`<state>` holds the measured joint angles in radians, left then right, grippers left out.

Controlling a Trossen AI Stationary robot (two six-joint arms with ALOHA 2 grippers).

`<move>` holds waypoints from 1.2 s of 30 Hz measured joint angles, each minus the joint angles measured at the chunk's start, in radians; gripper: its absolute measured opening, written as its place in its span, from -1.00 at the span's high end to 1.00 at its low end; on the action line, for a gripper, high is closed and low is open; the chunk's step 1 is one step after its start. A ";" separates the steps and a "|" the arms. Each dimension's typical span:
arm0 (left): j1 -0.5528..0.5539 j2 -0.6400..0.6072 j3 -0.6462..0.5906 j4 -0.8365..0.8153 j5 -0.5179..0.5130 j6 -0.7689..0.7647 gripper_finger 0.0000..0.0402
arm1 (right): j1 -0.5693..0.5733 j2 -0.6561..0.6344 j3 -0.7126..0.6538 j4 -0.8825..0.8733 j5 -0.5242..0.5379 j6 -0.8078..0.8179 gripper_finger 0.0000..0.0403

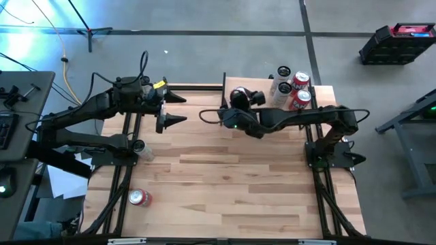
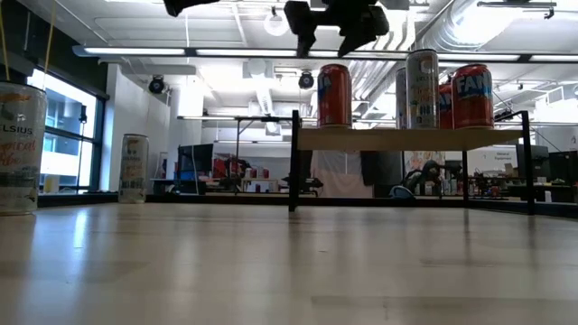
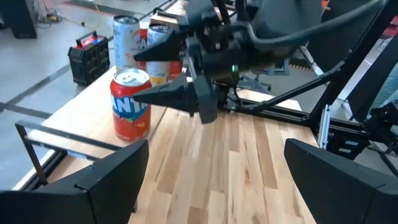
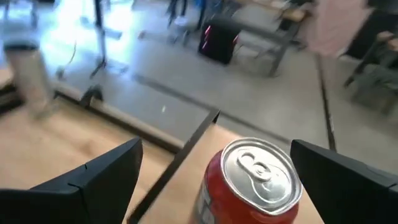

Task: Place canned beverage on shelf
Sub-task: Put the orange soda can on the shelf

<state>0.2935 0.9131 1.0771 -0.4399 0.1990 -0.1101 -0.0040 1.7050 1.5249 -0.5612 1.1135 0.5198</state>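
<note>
The red canned beverage [image 4: 252,180], a smooth cylinder with a silvery pull-tab lid, stands upright on the pale wood shelf [image 1: 320,95] at the table's one o'clock corner, near its left edge, apart from the cans [image 1: 291,88] further right. The right gripper [image 4: 214,168] hovers above it, fingers spread wide, holding nothing. The left gripper [image 1: 176,109], at eleven o'clock, is likewise open and empty. Planked tabletop [image 1: 231,177]; grey concrete floor [image 1: 204,54] beyond.
</note>
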 joint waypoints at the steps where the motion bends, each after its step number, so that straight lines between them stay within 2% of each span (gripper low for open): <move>1: 0.000 -0.001 0.000 -0.006 0.000 -0.006 -0.82 | -0.010 0.000 0.026 -0.050 -0.040 -0.003 -0.96; 5: 0.000 -0.001 0.000 -0.006 0.000 -0.011 -0.82 | -0.050 0.000 0.118 -0.217 -0.162 -0.009 -0.95; 9: 0.000 -0.001 0.000 -0.008 0.000 -0.011 -0.82 | -0.080 0.000 0.179 -0.337 -0.249 -0.083 -0.95; 13: 0.000 -0.001 0.000 -0.009 -0.001 -0.011 -0.82 | -0.113 0.000 0.226 -0.402 -0.391 -0.193 -0.95; 18: 0.000 -0.001 0.000 -0.009 -0.002 -0.010 -0.82 | -0.162 0.000 0.266 -0.402 -0.532 -0.348 -0.95; 24: 0.000 -0.001 0.000 -0.008 -0.002 -0.010 -0.82 | -0.203 0.000 0.270 -0.454 -0.541 -0.494 -0.95; 36: 0.000 -0.001 0.000 -0.008 -0.003 -0.036 -0.82 | -0.207 -0.004 0.269 -0.548 -0.543 -0.496 -0.95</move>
<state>0.2939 0.9123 1.0769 -0.4477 0.1963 -0.1459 -0.2108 1.7010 1.7943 -1.1096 0.5701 0.0236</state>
